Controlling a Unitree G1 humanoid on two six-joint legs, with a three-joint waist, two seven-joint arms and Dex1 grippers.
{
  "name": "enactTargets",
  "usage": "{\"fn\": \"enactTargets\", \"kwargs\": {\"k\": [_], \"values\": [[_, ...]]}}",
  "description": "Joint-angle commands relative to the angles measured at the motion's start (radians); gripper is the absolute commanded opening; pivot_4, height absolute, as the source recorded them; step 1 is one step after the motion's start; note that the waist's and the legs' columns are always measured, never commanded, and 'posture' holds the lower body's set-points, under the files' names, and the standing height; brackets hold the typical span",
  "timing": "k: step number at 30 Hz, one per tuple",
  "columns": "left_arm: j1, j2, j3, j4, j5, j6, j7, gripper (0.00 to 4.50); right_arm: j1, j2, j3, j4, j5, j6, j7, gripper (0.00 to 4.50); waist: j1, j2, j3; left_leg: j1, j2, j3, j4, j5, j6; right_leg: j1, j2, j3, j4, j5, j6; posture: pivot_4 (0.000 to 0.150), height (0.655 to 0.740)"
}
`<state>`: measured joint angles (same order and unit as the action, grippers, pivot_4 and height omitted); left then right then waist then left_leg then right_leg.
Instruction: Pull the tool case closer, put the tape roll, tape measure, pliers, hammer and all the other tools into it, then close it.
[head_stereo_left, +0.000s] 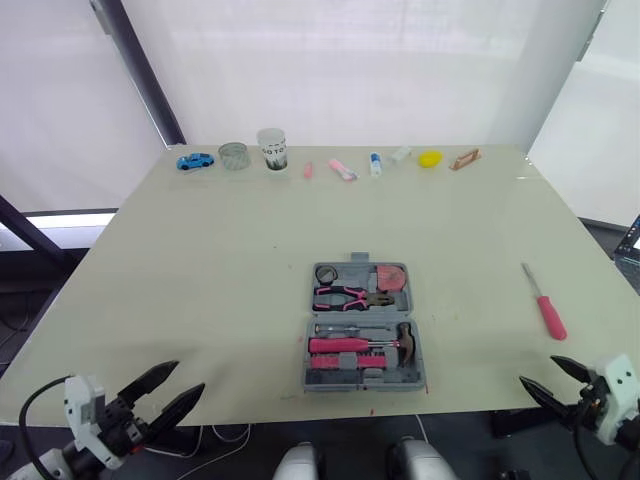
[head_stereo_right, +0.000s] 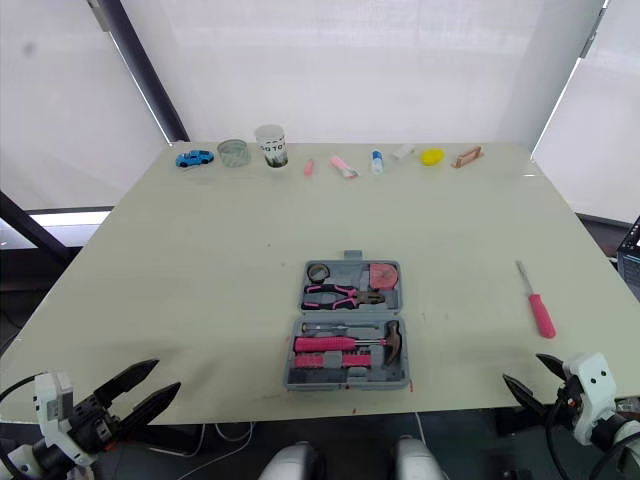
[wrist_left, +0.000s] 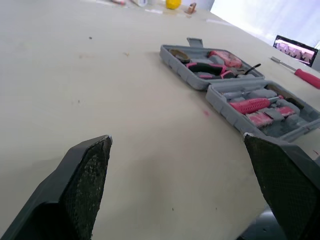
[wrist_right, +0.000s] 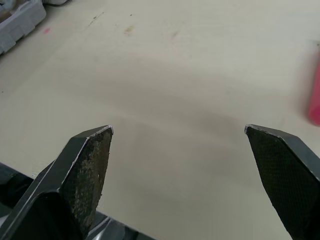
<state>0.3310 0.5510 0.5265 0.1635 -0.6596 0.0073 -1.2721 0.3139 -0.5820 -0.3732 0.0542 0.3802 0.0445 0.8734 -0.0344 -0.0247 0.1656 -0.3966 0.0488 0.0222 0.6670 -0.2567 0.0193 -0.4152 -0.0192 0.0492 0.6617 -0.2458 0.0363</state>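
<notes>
Lying open mid-way across the pale table (head_stereo_left: 200, 260), one grey plastic tool case (head_stereo_left: 415, 378) runs near-to-far. One pink-handled screwdriver (head_stereo_left: 551, 318) (well right of it) points its tip away. Left gripper (head_stereo_left: 188, 377) and right gripper (head_stereo_left: 538, 370): fingers spread.

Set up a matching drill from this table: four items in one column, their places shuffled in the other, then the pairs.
1. screwdriver
2. hammer
3. blue toy car
4. pliers

A. far edge of the table
B. near half of the tool case
C. bare table, right of the case
D. far half of the case

Pairs: 1-C, 2-B, 3-A, 4-D
</notes>
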Motion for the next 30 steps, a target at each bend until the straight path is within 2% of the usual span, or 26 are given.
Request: {"fn": "enactTargets", "kwargs": {"k": [1,7,12,16,22,26,30], "values": [[-0.025,0.024,-0.021,-0.114,-0.035,0.044,0.005,4.50,-0.064,-0.021,-0.028,-0.061,0.032,0.046,-0.043,4.45,-0.001,0.000,0.000,0.000,0.000,0.000,0.000,0.000,0.000,0.000,0.000,0.000,0.000,0.000,0.000,0.150,0.7400],[-0.106,0.072,-0.101,-0.284,-0.077,0.131,-0.017,4.50,-0.245,-0.037,0.010,-0.041,-0.026,0.170,-0.174,4.45,0.000,0.000,0.000,0.000,-0.003,0.001,0.000,0.000,0.000,0.000,0.001,0.001,0.001,0.003,-0.004,0.150,0.7400],[-0.154,0.101,-0.137,-0.339,-0.091,0.166,-0.047,4.50,-0.379,-0.060,0.051,0.038,-0.114,0.252,-0.281,4.45,-0.001,0.001,0.000,-0.001,-0.005,0.002,0.000,0.000,0.000,0.000,0.002,0.000,0.001,0.003,-0.004,0.150,0.7400],[-0.241,0.144,-0.195,-0.440,-0.155,0.248,-0.061,4.50,-0.595,-0.107,0.114,0.253,-0.216,0.475,-0.425,4.45,-0.005,0.001,0.002,-0.001,-0.005,0.003,0.001,0.000,0.000,0.000,0.001,0.001,0.001,0.003,-0.004,0.150,0.7400],[-0.304,0.163,-0.209,-0.511,-0.192,0.299,-0.035,4.50,-0.743,-0.082,0.146,0.451,-0.246,0.504,-0.464,4.45,-0.004,0.002,0.002,-0.001,-0.007,0.003,0.000,0.000,0.000,0.001,0.002,0.002,0.000,0.005,0.001,0.150,0.7400],[-0.318,0.163,-0.202,-0.543,-0.217,0.321,-0.013,4.50,-0.799,-0.064,0.153,0.516,-0.257,0.543,-0.508,4.45,-0.007,0.002,0.002,-0.003,-0.007,0.002,-0.002,0.000,0.001,-0.001,0.002,0.002,-0.001,0.005,0.001,0.150,0.7400],[-0.311,0.161,-0.202,-0.556,-0.219,0.323,0.000,4.50,-0.800,-0.065,0.149,0.521,-0.252,0.549,-0.507,2.63,-0.007,0.002,0.002,-0.003,-0.007,0.003,-0.002,0.000,0.001,-0.001,0.002,0.002,-0.001,0.005,0.002,0.150,0.7400]]}}
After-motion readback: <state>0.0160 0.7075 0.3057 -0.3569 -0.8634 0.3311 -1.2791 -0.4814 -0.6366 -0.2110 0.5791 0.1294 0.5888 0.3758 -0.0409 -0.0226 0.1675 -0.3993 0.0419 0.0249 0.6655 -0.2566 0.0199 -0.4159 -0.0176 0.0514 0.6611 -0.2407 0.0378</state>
